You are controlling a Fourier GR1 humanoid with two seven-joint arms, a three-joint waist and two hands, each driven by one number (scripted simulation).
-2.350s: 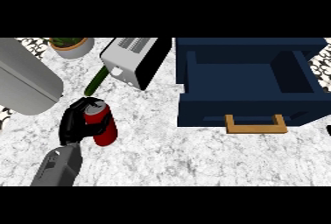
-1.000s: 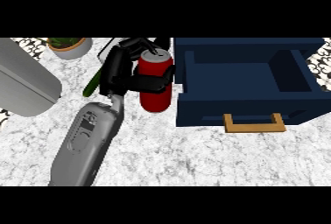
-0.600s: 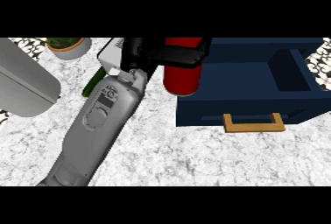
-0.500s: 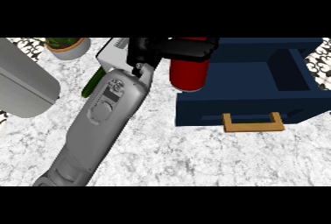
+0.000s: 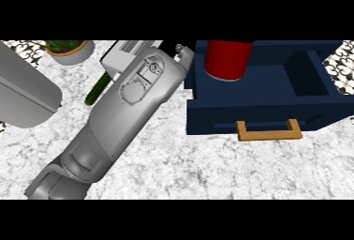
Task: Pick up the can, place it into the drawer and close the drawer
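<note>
The red can (image 5: 227,61) hangs upright over the left part of the open dark blue drawer (image 5: 276,110), its lower end facing me and its top cut off by the view's upper edge. My left forearm (image 5: 131,103) runs from the lower left up to the can. Of the left hand (image 5: 181,48) only a small black part shows beside the can, which it still carries. The drawer's inside is bare where it shows, and its wooden handle (image 5: 269,131) points toward me. My right hand does not show.
A white toaster (image 5: 128,50) is partly hidden behind my forearm. A potted plant (image 5: 68,49) stands at the back left, a green vegetable (image 5: 95,91) lies beside the arm, and a large grey object (image 5: 24,93) fills the left edge.
My left hand has lifted the can off the counter and carried it right and away from me, from beside the toaster to above the open drawer. The drawer has not moved.
</note>
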